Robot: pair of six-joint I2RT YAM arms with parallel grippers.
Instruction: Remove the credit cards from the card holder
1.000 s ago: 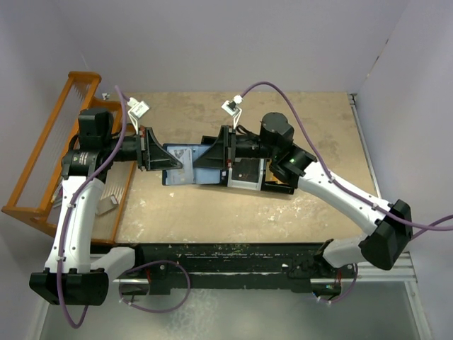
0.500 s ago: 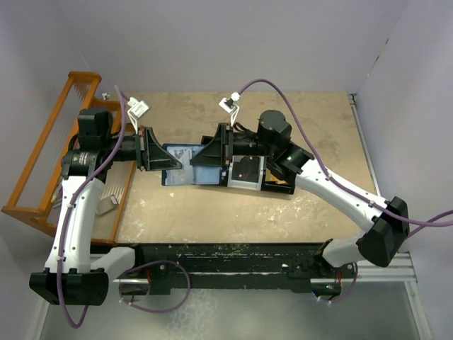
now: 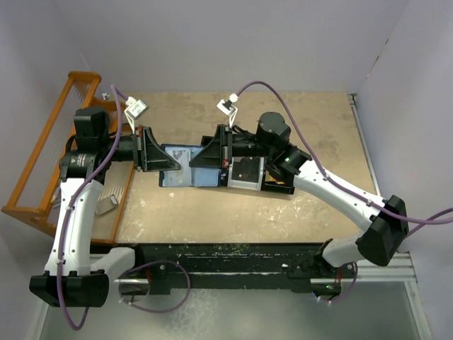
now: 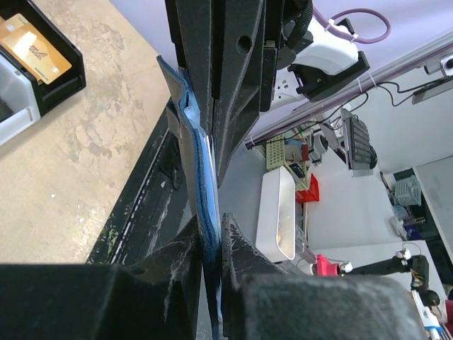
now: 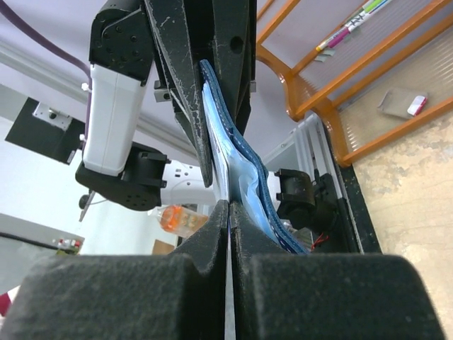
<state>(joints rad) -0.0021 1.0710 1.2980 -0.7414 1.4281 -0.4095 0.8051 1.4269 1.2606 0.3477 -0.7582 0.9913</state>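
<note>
The navy-blue card holder point(image 3: 177, 167) hangs in the air between my two grippers, above the table. My left gripper point(image 3: 165, 158) is shut on its left edge; in the left wrist view the blue edge point(image 4: 207, 234) is pinched between the jaws. My right gripper point(image 3: 194, 163) is shut on a thin pale card point(image 5: 228, 185) sticking out of the holder's pale blue inner face point(image 5: 244, 180). The holder bows open beside that card. A pale blue patch point(image 3: 206, 174) shows under the right gripper in the top view.
A black three-compartment tray point(image 3: 277, 185) lies under the right arm, holding a gold card point(image 4: 32, 48) and a pale grey open box. An orange wire rack point(image 3: 39, 163) stands at the table's left edge, with a small pale object point(image 3: 106, 204) in it.
My right gripper has shifted slightly left toward the left gripper, and more pale blue now shows below it. The left arm has barely moved.
</note>
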